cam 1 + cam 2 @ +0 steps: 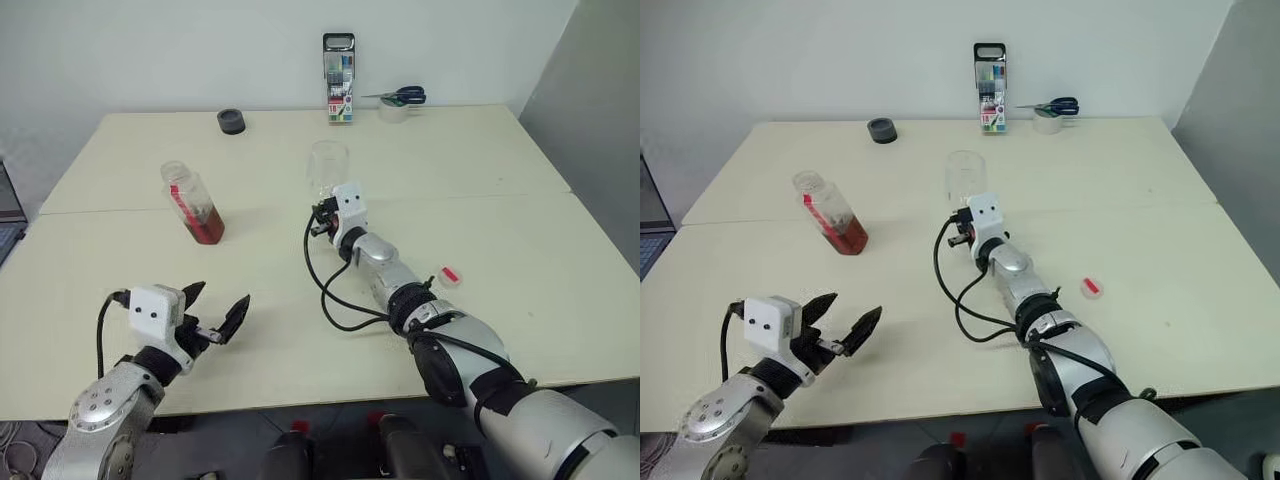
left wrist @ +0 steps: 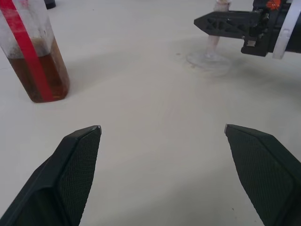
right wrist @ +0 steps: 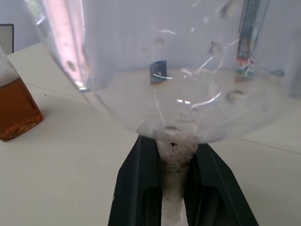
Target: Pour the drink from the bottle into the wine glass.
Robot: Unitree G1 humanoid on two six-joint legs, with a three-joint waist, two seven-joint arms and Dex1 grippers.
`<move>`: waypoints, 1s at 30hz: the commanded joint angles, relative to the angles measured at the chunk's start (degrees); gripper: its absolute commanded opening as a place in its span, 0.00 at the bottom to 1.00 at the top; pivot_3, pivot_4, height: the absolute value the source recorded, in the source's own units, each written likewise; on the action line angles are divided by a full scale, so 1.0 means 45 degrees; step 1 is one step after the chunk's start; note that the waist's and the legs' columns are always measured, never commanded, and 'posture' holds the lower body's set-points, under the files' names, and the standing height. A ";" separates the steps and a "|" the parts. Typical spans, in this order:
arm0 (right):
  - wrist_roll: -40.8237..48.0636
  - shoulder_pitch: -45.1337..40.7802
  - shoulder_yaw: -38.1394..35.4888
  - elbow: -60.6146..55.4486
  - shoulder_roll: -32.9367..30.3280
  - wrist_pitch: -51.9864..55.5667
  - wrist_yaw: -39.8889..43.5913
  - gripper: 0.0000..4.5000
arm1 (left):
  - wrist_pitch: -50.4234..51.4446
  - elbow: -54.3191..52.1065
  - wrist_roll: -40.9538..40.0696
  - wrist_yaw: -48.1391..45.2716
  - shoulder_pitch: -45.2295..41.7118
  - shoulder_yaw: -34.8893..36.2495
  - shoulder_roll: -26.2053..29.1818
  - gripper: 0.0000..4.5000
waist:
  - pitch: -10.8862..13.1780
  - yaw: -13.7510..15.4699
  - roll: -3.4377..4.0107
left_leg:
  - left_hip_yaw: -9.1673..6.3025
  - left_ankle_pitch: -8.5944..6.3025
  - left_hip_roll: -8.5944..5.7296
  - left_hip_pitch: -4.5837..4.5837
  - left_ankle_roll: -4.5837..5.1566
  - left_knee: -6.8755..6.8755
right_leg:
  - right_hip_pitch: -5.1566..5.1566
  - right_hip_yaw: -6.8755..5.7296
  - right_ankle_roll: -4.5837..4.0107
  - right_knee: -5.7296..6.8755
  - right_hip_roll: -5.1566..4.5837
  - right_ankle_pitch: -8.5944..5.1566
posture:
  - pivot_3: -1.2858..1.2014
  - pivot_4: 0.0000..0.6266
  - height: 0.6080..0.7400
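Nearest the head camera, my left hand (image 1: 218,318) hangs low with its fingers spread wide and nothing between them, well short of the bottle (image 1: 193,203). That bottle stands uncapped on the surface (image 1: 520,240), well to the left of the wine glass (image 1: 328,167), with amber drink (image 1: 207,222) filling only its lower part. A small red cap (image 1: 450,275) lies to the right of the glass.

From my left wrist, both fingertips (image 2: 91,134) frame bare surface; the bottle looks light, thin-walled and squashable, so I would grip its body mid-height, gently.

From my right wrist, my right hand (image 3: 175,155) is clamped on the glass stem just under the bowl. Glass this thin is fragile, slippery and top-heavy; I judge the stem hold right.
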 commanded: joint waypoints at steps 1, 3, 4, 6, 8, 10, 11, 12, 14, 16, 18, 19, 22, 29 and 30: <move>-0.0370 -0.0377 0.0125 -0.0026 0.1405 -0.0480 -0.0111 0.10 | -0.0157 -0.0541 -0.0180 0.0104 0.0096 0.0400 0.0070 1.00 | 0.0002 -0.0018 0.0004 | 0.0001 0.0000 0.0001 0.0001 0.0000 0.0000 | -0.0001 0.0001 -0.0001 0.0004 0.0001 -0.0001 | 0.52 0.24 1.00; -0.0588 -0.0232 0.0237 0.0028 0.1415 -0.0575 -0.0179 0.10 | -0.0203 -0.0448 -0.0192 0.0059 0.0065 0.0428 0.0113 1.00 | 0.0002 -0.0021 0.0004 | 0.0003 0.0001 0.0002 0.0001 -0.0002 -0.0001 | -0.0003 0.0003 -0.0002 0.0005 0.0003 -0.0001 | 0.52 0.24 1.00; -0.0797 -0.0098 0.0412 0.0049 0.1417 -0.0702 -0.0204 0.10 | -0.0246 -0.0349 -0.0180 0.0012 -0.0007 0.0418 0.0149 1.00 | 0.0002 -0.0024 0.0004 | 0.0002 0.0001 0.0001 0.0000 -0.0002 -0.0001 | -0.0003 0.0002 -0.0002 0.0005 0.0003 -0.0001 | 0.52 0.24 1.00; -0.1199 0.0193 0.0741 0.0060 0.1430 -0.1026 -0.0254 0.10 | -0.0289 -0.0144 -0.0170 -0.0044 -0.0196 0.0393 0.0201 1.00 | 0.0002 -0.0027 0.0004 | 0.0003 0.0003 0.0000 0.0000 -0.0006 -0.0001 | -0.0003 0.0003 -0.0002 0.0003 0.0003 -0.0001 | 0.52 0.24 1.00; -0.1205 0.0370 0.0694 0.0057 0.1489 -0.1170 -0.0221 0.10 | -0.0289 0.0011 -0.0144 -0.0068 -0.0381 0.0346 0.0253 1.00 | 0.0003 -0.0025 0.0004 | 0.0002 0.0005 0.0000 0.0000 -0.0010 -0.0001 | -0.0003 0.0000 -0.0002 0.0003 0.0003 -0.0001 | 0.52 0.24 1.00; -0.1136 0.0477 0.0568 0.0074 0.1569 -0.1190 -0.0150 0.10 | -0.0268 0.0127 -0.0121 -0.0111 -0.0580 0.0257 0.0308 1.00 | 0.0002 -0.0023 0.0004 | 0.0001 0.0007 -0.0002 0.0000 -0.0013 -0.0001 | -0.0002 0.0000 -0.0002 0.0003 0.0004 -0.0001 | 0.52 0.24 1.00; -0.1071 0.0517 0.0485 0.0081 0.1608 -0.1168 -0.0140 0.10 | -0.0252 0.0165 -0.0124 -0.0140 -0.0662 0.0218 0.0337 1.00 | 0.0002 -0.0023 0.0003 | 0.0002 0.0008 -0.0002 0.0000 -0.0014 -0.0001 | -0.0002 0.0001 -0.0002 0.0003 0.0004 -0.0001 | 0.52 0.24 1.00; -0.0990 0.0549 0.0392 0.0088 0.1642 -0.1133 -0.0126 0.10 | -0.0235 0.0202 -0.0128 -0.0166 -0.0739 0.0188 0.0372 1.00 | 0.0002 -0.0022 0.0004 | 0.0002 0.0008 -0.0002 0.0000 -0.0015 0.0000 | -0.0002 0.0001 -0.0002 0.0002 0.0003 -0.0001 | 0.52 0.24 1.00; -0.0933 0.0618 0.0286 0.0105 0.1673 -0.1095 -0.0087 0.10 | -0.0174 0.0279 -0.0140 -0.0198 -0.0912 0.0165 0.0463 1.00 | 0.0002 -0.0023 0.0004 | 0.0001 0.0009 -0.0001 -0.0001 -0.0015 0.0000 | -0.0002 -0.0001 -0.0002 0.0001 0.0003 -0.0001 | 0.52 0.24 1.00; -0.0832 0.0700 0.0136 0.0114 0.1702 -0.1024 -0.0057 0.10 | -0.0093 0.0313 -0.0170 -0.0214 -0.1060 0.0180 0.0544 1.00 | 0.0002 -0.0022 0.0004 | 0.0001 0.0009 -0.0001 -0.0001 -0.0016 -0.0001 | -0.0002 0.0001 -0.0002 0.0001 0.0003 -0.0001 | 0.52 0.24 1.00; -0.0827 0.0763 0.0075 0.0116 0.1694 -0.0987 -0.0110 0.10 | -0.0054 0.0352 -0.0146 -0.0260 -0.1132 0.0168 0.0653 1.00 | 0.0002 -0.0024 0.0004 | 0.0001 0.0009 -0.0001 -0.0001 -0.0016 -0.0001 | -0.0002 0.0001 -0.0002 0.0002 0.0004 -0.0001 | 0.52 0.24 1.00; -0.0840 0.0791 0.0052 0.0120 0.1683 -0.0960 -0.0180 0.10 | -0.0051 0.0387 -0.0141 -0.0298 -0.1159 0.0153 0.0706 1.00 | 0.0002 -0.0025 0.0004 | 0.0002 0.0009 -0.0001 0.0000 -0.0016 -0.0001 | -0.0002 0.0002 -0.0002 0.0002 0.0004 -0.0001 | 0.52 0.24 1.00; -0.1033 0.0879 0.0152 0.0107 0.1610 -0.1028 -0.0349 0.22 | 0.0000 0.0465 -0.0168 -0.0337 -0.1291 0.0137 0.0796 1.00 | 0.0002 -0.0024 0.0004 | 0.0001 0.0009 -0.0001 0.0001 -0.0016 -0.0001 | -0.0002 0.0002 -0.0002 0.0001 0.0004 -0.0001 | 0.52 0.24 1.00; -0.1219 0.1359 0.0380 -0.0126 0.1414 -0.1385 0.0136 0.73 | 0.0181 0.0516 -0.0196 -0.0331 -0.1639 -0.0191 0.0802 1.00 | 0.0002 -0.0026 0.0004 | 0.0002 0.0009 -0.0002 0.0001 -0.0016 -0.0001 | -0.0001 0.0003 -0.0002 0.0001 0.0004 -0.0001 | 0.52 0.24 1.00; -0.1223 0.1464 0.0423 -0.0183 0.1367 -0.1448 0.0276 0.79 | 0.0178 0.0595 -0.0147 -0.0376 -0.1726 -0.0286 0.0836 1.00 | 0.0001 -0.0022 0.0003 | 0.0003 0.0009 -0.0002 0.0003 -0.0016 -0.0001 | -0.0001 0.0004 -0.0002 0.0003 0.0003 -0.0001 | 0.52 0.24 1.00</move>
